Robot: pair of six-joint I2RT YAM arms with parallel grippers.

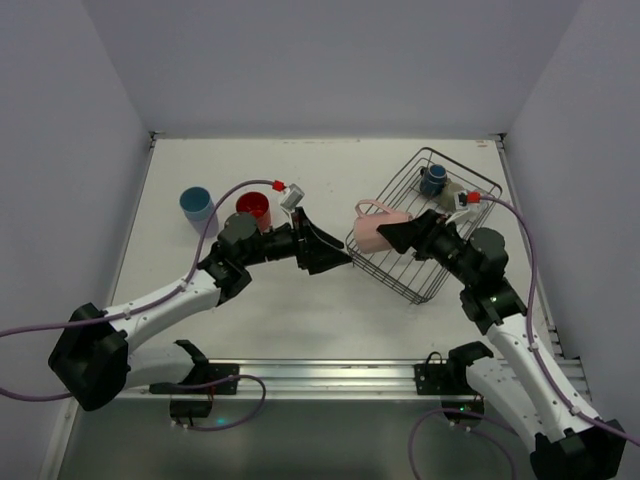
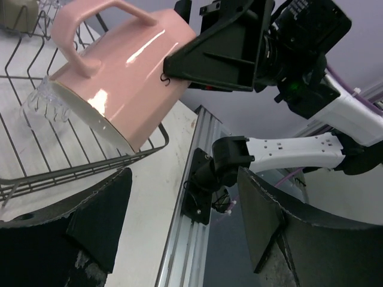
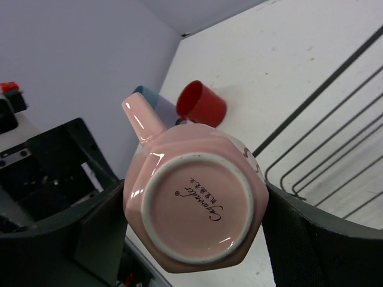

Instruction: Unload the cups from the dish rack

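Seen from above, the right gripper [image 1: 392, 236] is clamped on the pale pink mug [image 1: 372, 226], which it holds at the near-left edge of the dish rack [image 1: 440, 270]. The left gripper [image 1: 338, 262] points at the mug from just beside it. Its jaws are spread and hold nothing. A dark blue cup [image 1: 432, 180] sits in the rack's far corner, while the red cup [image 1: 254, 208] and the light blue cup [image 1: 196, 205] stand on the table [image 1: 300, 320], well to the left. The left wrist view shows the left gripper's fingers [image 2: 96, 221] wide apart. Beyond them the mug is tilted above the rack's wire rim, pinched by the other arm's black jaws. The right wrist view shows the mug's base facing the camera. It is gripped on both sides, with the red cup on the table beyond it.
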